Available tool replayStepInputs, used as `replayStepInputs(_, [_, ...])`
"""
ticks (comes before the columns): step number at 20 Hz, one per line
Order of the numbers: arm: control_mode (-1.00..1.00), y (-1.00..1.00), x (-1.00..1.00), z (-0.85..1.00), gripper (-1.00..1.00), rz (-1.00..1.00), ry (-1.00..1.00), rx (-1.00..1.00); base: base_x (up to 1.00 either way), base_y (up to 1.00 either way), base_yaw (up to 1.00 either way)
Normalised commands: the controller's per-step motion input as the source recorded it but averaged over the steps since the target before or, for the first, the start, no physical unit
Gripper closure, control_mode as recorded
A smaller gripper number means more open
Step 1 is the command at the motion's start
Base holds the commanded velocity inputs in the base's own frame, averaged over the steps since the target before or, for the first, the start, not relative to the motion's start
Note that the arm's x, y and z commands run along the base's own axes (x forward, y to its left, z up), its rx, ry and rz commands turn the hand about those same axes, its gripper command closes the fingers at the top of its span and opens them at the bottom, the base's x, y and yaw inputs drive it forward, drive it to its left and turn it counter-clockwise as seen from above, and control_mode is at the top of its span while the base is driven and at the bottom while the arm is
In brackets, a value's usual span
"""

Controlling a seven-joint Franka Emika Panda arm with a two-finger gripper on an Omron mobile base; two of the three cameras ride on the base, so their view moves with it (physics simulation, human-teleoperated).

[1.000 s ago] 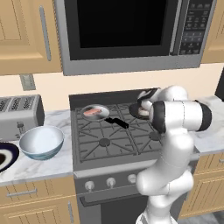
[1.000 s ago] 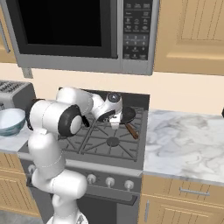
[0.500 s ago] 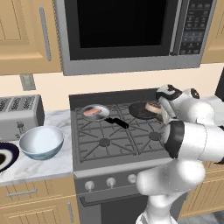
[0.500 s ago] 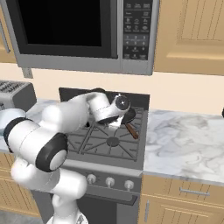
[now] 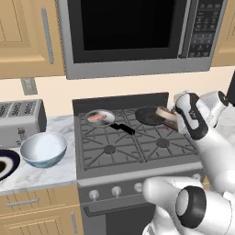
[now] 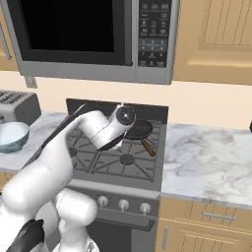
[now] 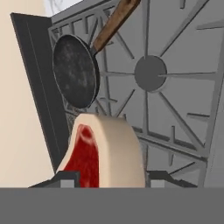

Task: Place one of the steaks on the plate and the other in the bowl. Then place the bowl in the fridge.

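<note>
One steak (image 7: 98, 153) between half-hidden fingers (image 7: 65, 178)

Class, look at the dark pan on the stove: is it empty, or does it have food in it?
Empty. In the hand view the dark pan shows a bare black surface, and the red steak sits apart from it, held between the fingertips of the pincer.

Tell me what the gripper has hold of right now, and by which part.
The gripper holds the dark red steak, its fingers pinching the steak's lower edge from both sides. It hangs above the stove, clear of the dark pan.
</note>
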Motion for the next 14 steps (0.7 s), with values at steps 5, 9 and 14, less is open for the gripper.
replayStepInputs(5, [-1.0,0.75,-1.0,0.49,1.0,0.02,0.0,0.0,0.0,0.0,0.0])
replayStepInputs(9, [-1.0,0.97,-0.92,0.49,1.0,0.06,0.0,0.0,0.0,0.0,0.0])
replayStepInputs(14, [-1.0,1.0,-0.73,0.36,1.0,0.1,0.0,-0.01,0.0,0.0,0.0])
